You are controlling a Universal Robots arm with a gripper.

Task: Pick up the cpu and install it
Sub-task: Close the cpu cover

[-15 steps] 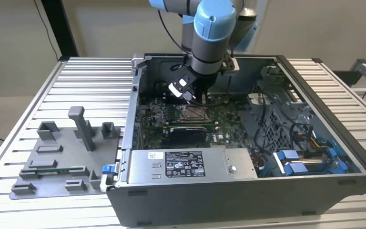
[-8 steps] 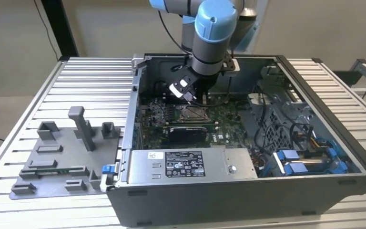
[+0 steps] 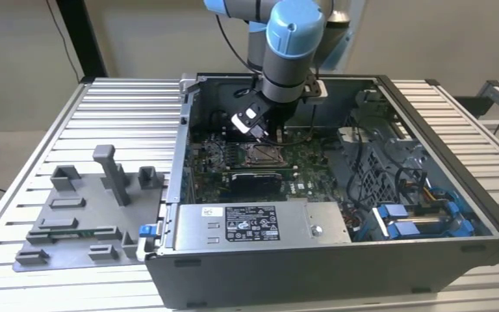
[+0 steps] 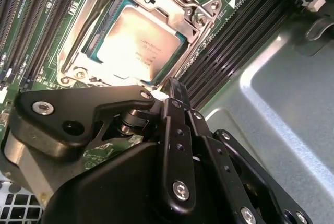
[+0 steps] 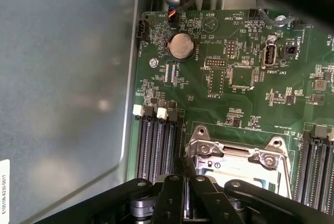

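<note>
The cpu (image 4: pixel 140 46) is seen seated flat inside the socket frame (image 4: pixel 201 18) on the motherboard (image 5: pixel 219 78), its pale metal top brightly lit in the second wrist view. The pincer (image 4: pixel 175 84) is held close over the socket's edge, clenched, with nothing grasped between its fingers. The open computer case (image 3: pixel 336 260) is set on the slatted worktop (image 3: pixel 119 110), with a grey fixture (image 3: pixel 76 221) laid beside it at the exterior view's left.
</note>
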